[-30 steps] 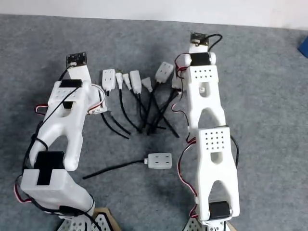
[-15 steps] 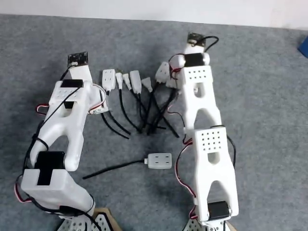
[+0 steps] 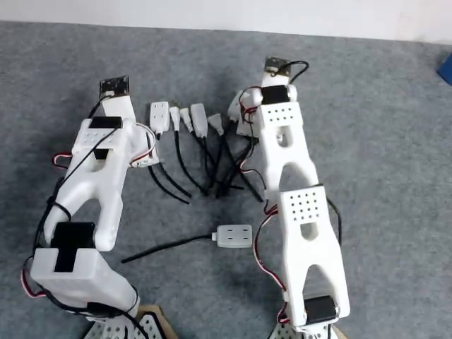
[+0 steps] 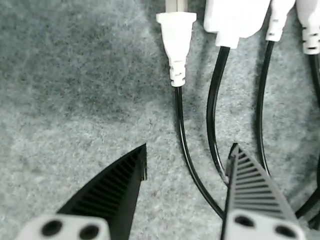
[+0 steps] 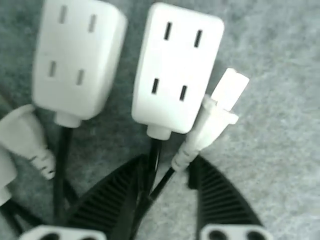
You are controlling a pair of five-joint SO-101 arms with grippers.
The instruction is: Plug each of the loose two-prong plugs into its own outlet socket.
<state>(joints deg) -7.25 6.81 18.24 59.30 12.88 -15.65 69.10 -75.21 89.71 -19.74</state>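
Although both arms are out over the cluster of cords, we see no plug seated in any socket, so we judge the task to be at its very start. At the left of the high view the left arm (image 3: 106, 152) hangs over the grey carpet (image 3: 395, 141). In its wrist view the left gripper (image 4: 187, 162) has its fingers wide apart, with only a black cord (image 4: 179, 115) running between them. The loose plug (image 4: 176, 35) lies at the top of that frame, just beside a socket block (image 4: 232, 17). Across the upper middle of the high view, a first socket (image 3: 159, 116), a small plug (image 3: 175, 118) and a second socket (image 3: 199, 119) lie side by side, all unjoined. A lone socket (image 3: 234, 236) sits at lower centre, well apart. At the right, the right gripper (image 5: 170, 162) has its fingers apart astride the tail of a white plug (image 5: 215, 117); we cannot tell whether they touch it. Above it, the far socket (image 5: 77, 55) and near socket (image 5: 175, 70) show empty slots. Every plug remains to be inserted.
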